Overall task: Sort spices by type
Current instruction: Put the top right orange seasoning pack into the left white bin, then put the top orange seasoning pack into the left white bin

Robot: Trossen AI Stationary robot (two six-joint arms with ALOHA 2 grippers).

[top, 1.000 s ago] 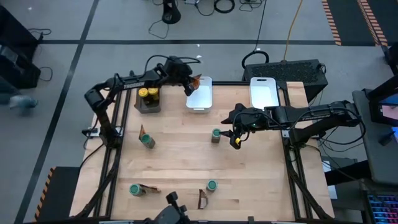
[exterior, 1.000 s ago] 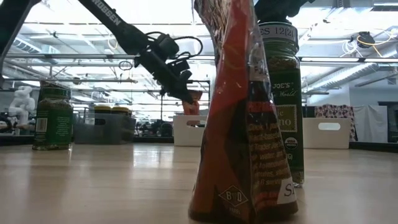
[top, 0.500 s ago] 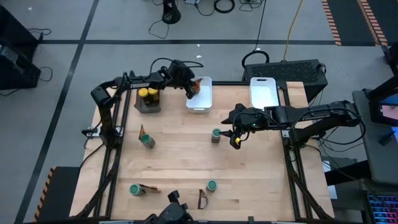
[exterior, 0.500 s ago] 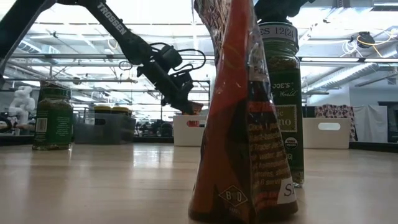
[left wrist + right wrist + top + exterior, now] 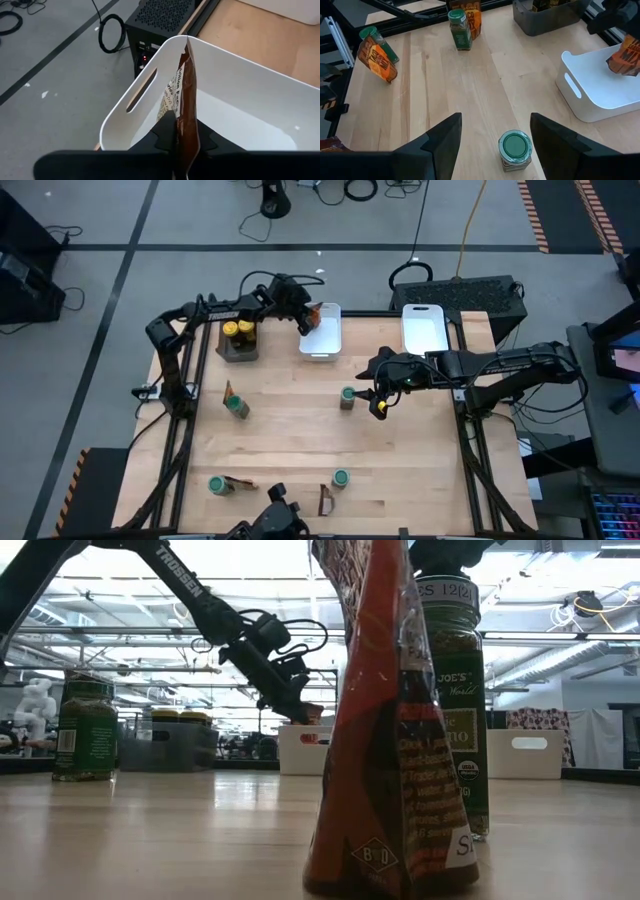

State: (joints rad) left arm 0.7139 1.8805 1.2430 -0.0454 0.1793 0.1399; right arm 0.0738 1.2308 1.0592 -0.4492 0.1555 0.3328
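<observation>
Brown-orange packet (image 5: 184, 105) upright, pinched between the fingers of the left gripper (image 5: 311, 317), over the left white tray (image 5: 322, 333) at the far side of the table (image 5: 290, 440). Green-lid jar (image 5: 515, 149) standing just left of the right gripper (image 5: 380, 402), fingers apart, nothing held. Yellow-lid jars (image 5: 238, 330) inside the dark tray (image 5: 237, 348), far left.

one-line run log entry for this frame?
left tool: shut on packet, over white tray | right tool: open above green-lid jar
</observation>
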